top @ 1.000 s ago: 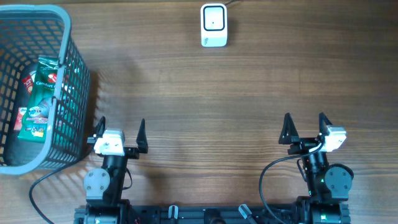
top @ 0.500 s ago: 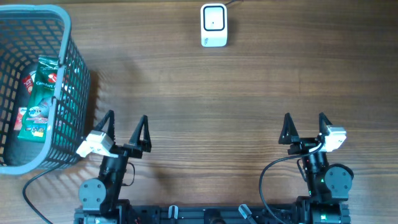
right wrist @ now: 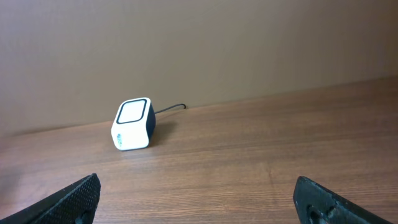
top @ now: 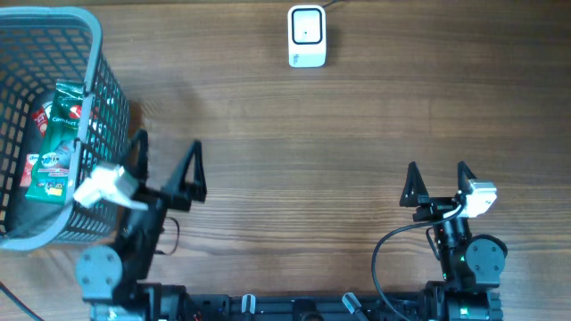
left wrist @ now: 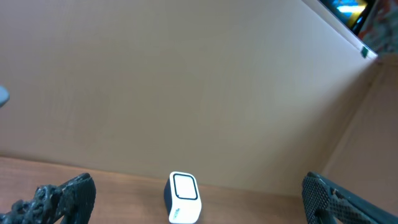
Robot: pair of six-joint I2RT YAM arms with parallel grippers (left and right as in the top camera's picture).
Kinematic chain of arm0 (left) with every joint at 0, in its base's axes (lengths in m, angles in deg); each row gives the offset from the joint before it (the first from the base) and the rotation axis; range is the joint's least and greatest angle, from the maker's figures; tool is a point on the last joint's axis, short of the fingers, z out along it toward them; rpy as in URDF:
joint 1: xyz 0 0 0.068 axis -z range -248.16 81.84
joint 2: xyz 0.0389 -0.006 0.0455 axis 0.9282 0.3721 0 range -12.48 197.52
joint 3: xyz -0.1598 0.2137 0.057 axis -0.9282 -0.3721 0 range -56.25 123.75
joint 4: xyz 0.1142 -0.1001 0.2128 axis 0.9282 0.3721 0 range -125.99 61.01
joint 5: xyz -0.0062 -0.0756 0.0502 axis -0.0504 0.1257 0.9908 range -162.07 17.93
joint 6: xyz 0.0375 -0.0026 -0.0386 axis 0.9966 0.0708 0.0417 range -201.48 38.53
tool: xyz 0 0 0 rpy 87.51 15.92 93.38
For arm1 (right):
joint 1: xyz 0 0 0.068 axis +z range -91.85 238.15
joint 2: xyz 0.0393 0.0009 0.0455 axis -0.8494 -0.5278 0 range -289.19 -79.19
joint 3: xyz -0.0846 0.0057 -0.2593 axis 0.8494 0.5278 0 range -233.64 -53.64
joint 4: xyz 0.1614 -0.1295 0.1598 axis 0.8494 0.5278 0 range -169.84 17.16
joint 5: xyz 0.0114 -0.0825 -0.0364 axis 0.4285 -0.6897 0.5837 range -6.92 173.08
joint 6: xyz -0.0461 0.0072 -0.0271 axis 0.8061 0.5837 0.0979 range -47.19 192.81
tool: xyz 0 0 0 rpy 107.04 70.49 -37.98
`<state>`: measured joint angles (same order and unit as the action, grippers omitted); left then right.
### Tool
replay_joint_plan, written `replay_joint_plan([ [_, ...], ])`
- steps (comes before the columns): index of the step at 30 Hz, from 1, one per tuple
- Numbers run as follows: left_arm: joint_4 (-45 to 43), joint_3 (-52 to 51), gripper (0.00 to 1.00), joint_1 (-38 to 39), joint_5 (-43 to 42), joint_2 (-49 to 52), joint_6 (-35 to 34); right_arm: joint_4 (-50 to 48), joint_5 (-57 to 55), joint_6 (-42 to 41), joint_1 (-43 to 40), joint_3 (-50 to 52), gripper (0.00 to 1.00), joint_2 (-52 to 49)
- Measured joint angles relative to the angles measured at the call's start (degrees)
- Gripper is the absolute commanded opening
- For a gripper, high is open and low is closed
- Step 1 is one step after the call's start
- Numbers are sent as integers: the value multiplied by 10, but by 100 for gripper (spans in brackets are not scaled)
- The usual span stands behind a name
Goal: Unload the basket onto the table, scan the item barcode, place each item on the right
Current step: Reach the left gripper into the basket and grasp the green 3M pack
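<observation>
The item, a green and red packet (top: 55, 143), lies inside a grey mesh basket (top: 105, 89) at the far left of the overhead view. A white barcode scanner (top: 306, 36) stands at the table's far edge; it also shows in the left wrist view as the scanner (left wrist: 184, 198) and in the right wrist view as the scanner (right wrist: 132, 124). My left gripper (top: 167, 167) is open and empty, raised beside the basket's right wall. My right gripper (top: 438, 183) is open and empty near the front right.
The wooden table (top: 339, 134) stretches between the basket and the scanner. A thin black cable (right wrist: 171, 109) runs from the scanner's back. A plain wall (left wrist: 186, 81) rises behind the table.
My left arm has lifted and swung left toward the basket, its gripper staying open. The right arm has not moved.
</observation>
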<state>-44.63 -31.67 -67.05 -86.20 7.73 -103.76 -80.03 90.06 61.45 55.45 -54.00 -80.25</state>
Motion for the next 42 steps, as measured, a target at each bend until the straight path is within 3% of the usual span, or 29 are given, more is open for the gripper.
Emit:
replay_joint_plan([
  [5, 110, 173, 100, 0, -3, 142, -2, 0, 0, 0, 0, 0, 99, -1],
  [9, 282, 397, 100, 0, -4, 271, 7, 0, 0, 0, 0, 0, 100, -1],
  [12, 380, 509, 100, 0, -4, 322, 16, 0, 0, 0, 0, 0, 100, -1],
  [18, 448, 532, 100, 0, 18, 359, 18, 0, 0, 0, 0, 0, 100, -1],
  [23, 456, 546, 100, 0, 124, 364, -11, 0, 0, 0, 0, 0, 100, -1],
  [27, 524, 607, 100, -16, 234, 386, -26, 0, 0, 0, 0, 0, 100, -1],
  [33, 628, 701, 100, -182, 285, 446, -51, 0, 0, 0, 0, 0, 100, -1],
  [39, 690, 709, 100, -426, 110, 509, -66, 0, 0, 0, 0, 0, 100, -1],
  [42, 714, 709, 100, -467, 61, 540, -64, 0, 0, 0, 0, 0, 100, -1],
])
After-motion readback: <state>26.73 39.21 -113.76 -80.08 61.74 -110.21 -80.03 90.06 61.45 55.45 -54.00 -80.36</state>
